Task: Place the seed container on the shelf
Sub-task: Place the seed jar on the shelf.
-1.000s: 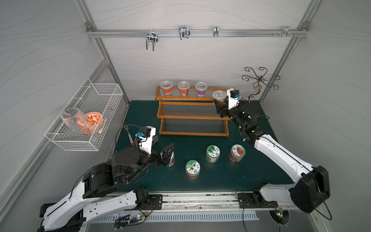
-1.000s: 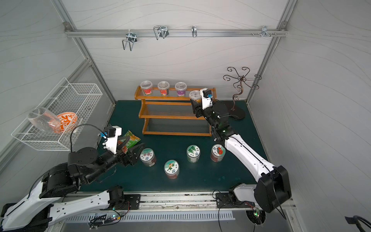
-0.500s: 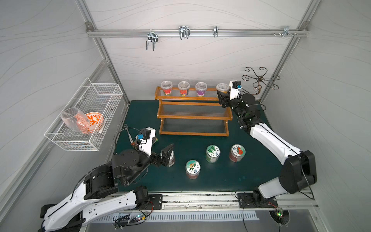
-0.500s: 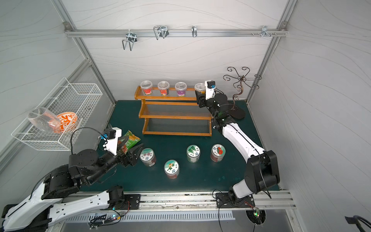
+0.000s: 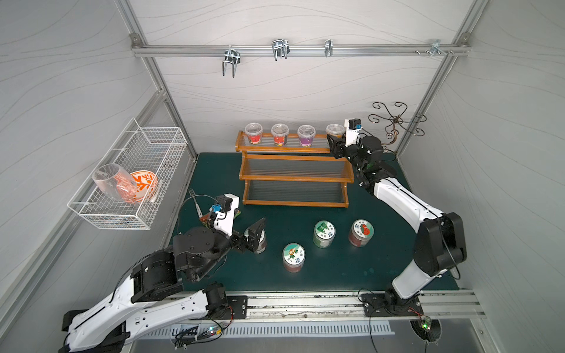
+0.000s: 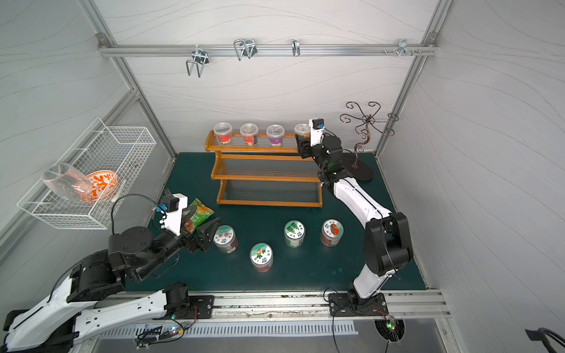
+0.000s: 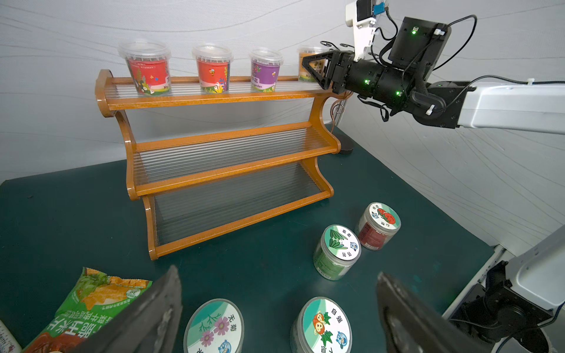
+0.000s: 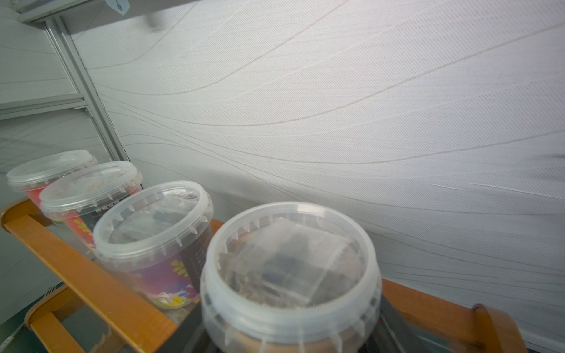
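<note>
One second on, reaches the top tier of the shelf point(image 5: 293, 178), upper centre-right, seed container point(image 5: 334, 130) clenched in right gripper point(image 5: 332, 143); likely awaits only release.

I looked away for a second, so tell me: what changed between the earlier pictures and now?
The right tool carried the orange cup back and up to the top tier of the shelf, at its right end, in line with the other three cups, and still grips it. The left tool stayed open by the flower-lid jar; the other jars did not move.
</note>
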`<state>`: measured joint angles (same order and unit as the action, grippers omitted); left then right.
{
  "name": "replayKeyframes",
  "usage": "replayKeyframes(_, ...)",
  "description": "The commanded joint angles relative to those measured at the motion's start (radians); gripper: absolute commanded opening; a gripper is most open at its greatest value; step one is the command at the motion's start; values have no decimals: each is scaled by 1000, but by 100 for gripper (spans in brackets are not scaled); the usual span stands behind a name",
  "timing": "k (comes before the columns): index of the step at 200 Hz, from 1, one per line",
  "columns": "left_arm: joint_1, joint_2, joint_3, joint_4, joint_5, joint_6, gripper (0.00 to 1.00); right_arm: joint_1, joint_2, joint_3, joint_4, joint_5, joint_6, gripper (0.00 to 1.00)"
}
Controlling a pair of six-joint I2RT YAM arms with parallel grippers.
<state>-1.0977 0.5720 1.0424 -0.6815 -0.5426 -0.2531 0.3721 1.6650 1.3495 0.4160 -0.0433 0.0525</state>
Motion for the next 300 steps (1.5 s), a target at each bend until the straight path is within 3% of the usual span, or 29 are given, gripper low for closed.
replayKeyframes(1, 4, -7, -5, 70, -23, 29, 100, -7, 27, 29, 42, -19, 15, 61)
replayKeyframes(95, 4, 0, -13, 89, -42, 43, 100, -7, 55, 7, 60, -22, 38, 64)
replayKeyframes(143, 4, -1, -21, 89, -48, 40, 100, -6, 40, -7, 52, -16, 12, 82)
replayKeyframes(234, 4, 1, -25, 89, -48, 18, 100, -7, -47, -61, -12, -14, -32, 96)
replayKeyframes(300, 4, -10, -28, 79, -43, -2, 100, -33, -129, -129, -42, -13, -20, 94)
